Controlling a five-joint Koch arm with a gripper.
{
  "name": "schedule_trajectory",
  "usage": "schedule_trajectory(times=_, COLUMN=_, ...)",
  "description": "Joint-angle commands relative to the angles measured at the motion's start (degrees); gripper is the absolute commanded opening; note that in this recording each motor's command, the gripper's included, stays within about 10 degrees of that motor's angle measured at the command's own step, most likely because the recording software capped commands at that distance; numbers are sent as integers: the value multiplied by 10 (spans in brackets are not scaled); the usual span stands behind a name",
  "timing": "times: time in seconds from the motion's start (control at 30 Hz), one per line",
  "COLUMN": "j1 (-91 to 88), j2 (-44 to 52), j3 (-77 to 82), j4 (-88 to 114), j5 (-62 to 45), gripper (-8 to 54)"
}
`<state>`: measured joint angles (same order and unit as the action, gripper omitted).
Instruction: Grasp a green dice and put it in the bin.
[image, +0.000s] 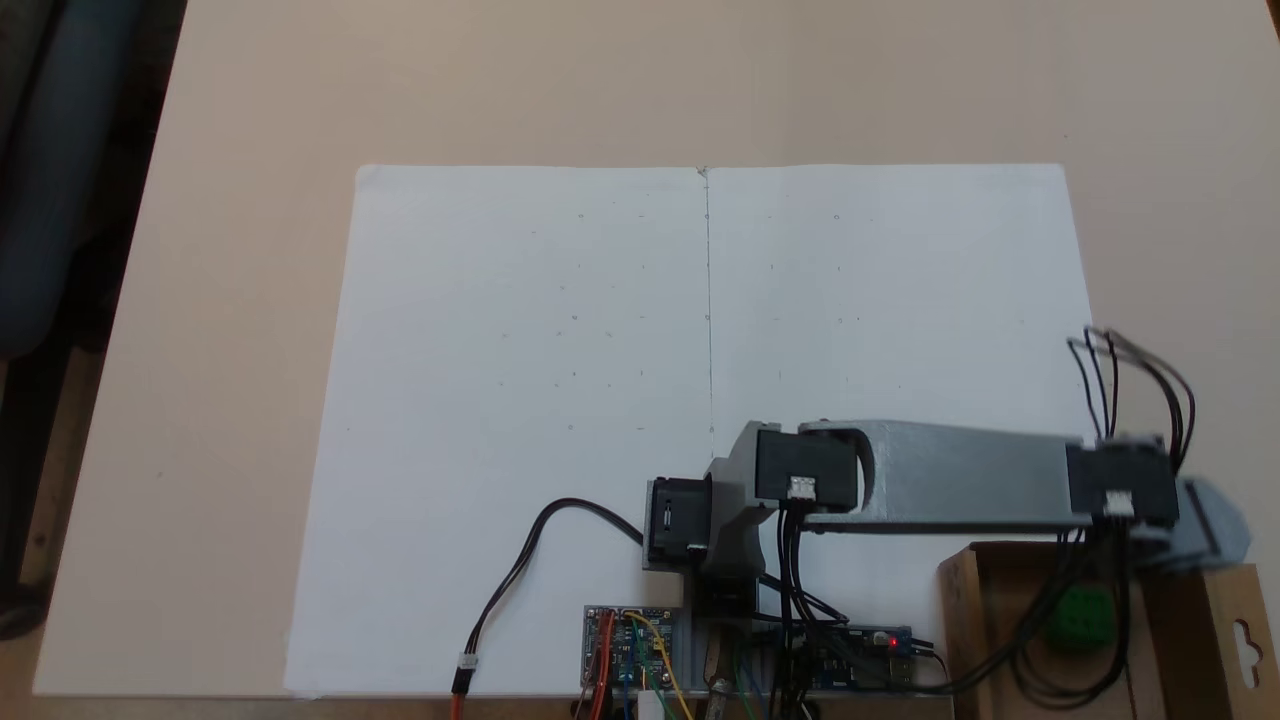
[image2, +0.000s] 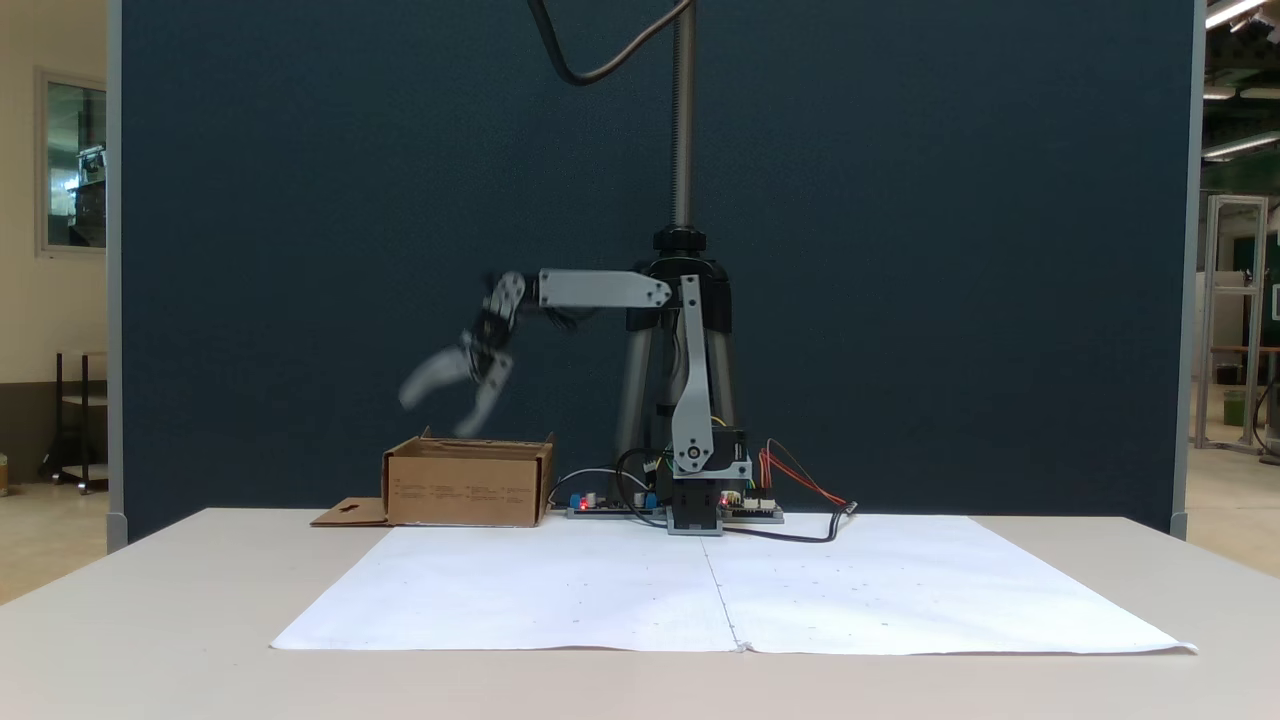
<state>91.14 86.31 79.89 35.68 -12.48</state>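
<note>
- Releasing looks done: the gripper (image2: 437, 418) hangs above the bin (image2: 468, 490), jaws partly open and empty.
- One green dice (image: 1080, 615) lies inside the bin, under the arm's cables.
- Next, I judge, the arm need only lift clear of the bin.
- Count: one dice, one bin, the dice in the bin.

We see the bin (image2: 468, 492) as matt brown cardboard, and the green dice (image: 1080, 615) inside it looks like smooth plastic. The arm (image: 960, 475) reads as matt grey plastic, faintly textured. White paper sheets (image: 560, 400) — smooth, matt — cover a beige table (image: 250, 250) of dull finish.
</note>
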Motion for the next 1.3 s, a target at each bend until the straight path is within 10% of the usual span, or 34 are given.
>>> schedule_trajectory(times=0.0, j1=-70, j2=65, j3=-40, j4=-28, j5=94, gripper=407)
schedule_trajectory(times=0.6, j1=-794, j2=174, j3=-29, j4=-28, j5=130, gripper=440)
schedule_trajectory(times=1.27, j1=-871, j2=382, j3=276, j4=-313, j5=127, gripper=458)
